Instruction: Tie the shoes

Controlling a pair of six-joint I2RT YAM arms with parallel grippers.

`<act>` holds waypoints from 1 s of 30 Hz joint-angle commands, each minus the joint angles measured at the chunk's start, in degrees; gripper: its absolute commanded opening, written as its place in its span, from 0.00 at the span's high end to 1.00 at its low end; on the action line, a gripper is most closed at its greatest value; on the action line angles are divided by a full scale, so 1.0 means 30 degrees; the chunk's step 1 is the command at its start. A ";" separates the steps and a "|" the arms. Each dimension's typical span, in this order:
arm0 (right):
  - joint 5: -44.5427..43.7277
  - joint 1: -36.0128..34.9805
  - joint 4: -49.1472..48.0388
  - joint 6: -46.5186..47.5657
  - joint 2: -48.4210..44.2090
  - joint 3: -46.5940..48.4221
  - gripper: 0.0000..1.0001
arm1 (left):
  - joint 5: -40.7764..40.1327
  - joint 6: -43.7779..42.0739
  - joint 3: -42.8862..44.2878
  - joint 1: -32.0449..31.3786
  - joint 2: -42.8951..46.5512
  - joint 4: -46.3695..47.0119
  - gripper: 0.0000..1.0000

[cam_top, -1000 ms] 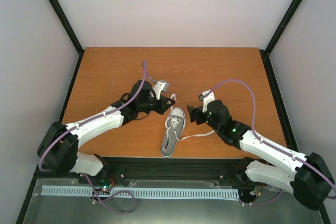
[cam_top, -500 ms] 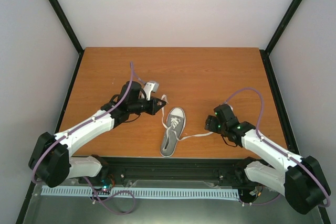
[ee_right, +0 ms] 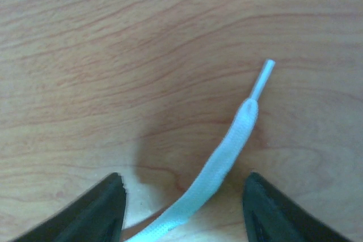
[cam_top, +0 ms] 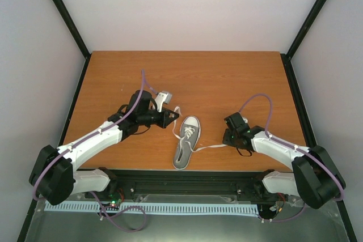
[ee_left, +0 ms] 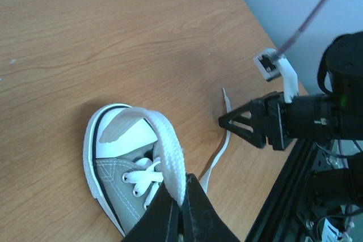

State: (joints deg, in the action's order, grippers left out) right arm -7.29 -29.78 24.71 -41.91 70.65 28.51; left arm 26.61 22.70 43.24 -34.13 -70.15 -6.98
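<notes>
**A:** Where is there open room?

**B:** Bare wood runs across the far half of the table point(cam_top: 227, 75), from wall to wall.

**A:** What blocks the middle?

**B:** The sneaker point(cam_top: 185, 143) lies near the front rail point(cam_top: 187, 175), toe pointing away. The left gripper point(cam_top: 176, 118) sits just beside the toe, pinching the looped lace point(ee_left: 164, 140) that arches over it. On the right, the loose lace point(cam_top: 212, 147) crosses the wood to the right gripper point(cam_top: 227, 139), whose fingers stand apart on either side of its tip. The left arm point(cam_top: 96, 137) and right arm point(cam_top: 278, 148) slant in from the near corners.
</notes>
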 commanded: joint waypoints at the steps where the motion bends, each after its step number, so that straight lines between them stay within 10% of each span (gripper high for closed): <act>1: 0.0189 -0.0148 -0.0699 -0.0018 0.0795 0.0428 0.83 | 0.1908 -0.0755 -0.0199 0.0070 -0.0210 0.1387 0.99; 3: 0.0385 -0.0151 -0.1098 0.0139 0.0259 0.0503 0.97 | 0.2701 -0.0915 -0.0284 0.0053 -0.0608 0.1897 0.98; 30: 0.7026 -0.0298 -0.5209 0.3692 -0.4310 0.7542 0.97 | 0.4578 -0.2675 0.4696 -0.2237 -0.6534 0.1263 0.89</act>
State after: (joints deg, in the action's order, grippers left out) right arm 11.51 -30.24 11.16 -32.18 58.22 49.30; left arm 39.09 16.25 54.00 -40.51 -88.36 -2.94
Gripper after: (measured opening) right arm 0.029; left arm 0.097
